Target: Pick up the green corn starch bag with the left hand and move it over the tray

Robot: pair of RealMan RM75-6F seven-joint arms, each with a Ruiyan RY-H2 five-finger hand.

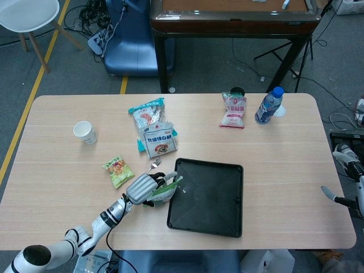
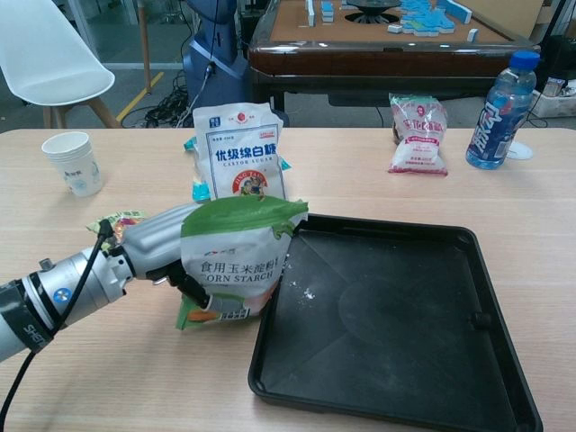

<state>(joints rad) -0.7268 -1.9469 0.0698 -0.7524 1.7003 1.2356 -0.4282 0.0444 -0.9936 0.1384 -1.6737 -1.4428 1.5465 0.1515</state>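
Note:
My left hand (image 2: pixel 157 241) is opening to let go of the green corn starch bag (image 2: pixel 236 259) from its left side, with the bag upright at the left rim of the black tray (image 2: pixel 396 324). The bag's lower edge sits on the table and its right side touches the tray's rim. From the head view the same left hand (image 1: pixel 140 187) shows with the bag (image 1: pixel 165 190) at the tray (image 1: pixel 207 199), near the table's front. Off the table's right edge, only part of my right hand (image 1: pixel 344 176) appears, and its fingers cannot be made out.
A white sugar bag (image 2: pixel 238 153) stands behind the corn starch bag, with a paper cup (image 2: pixel 74 163) at far left and a small snack packet (image 1: pixel 118 170) nearby. A pink-and-white bag (image 2: pixel 418 133) and a water bottle (image 2: pixel 499 110) stand at the back right.

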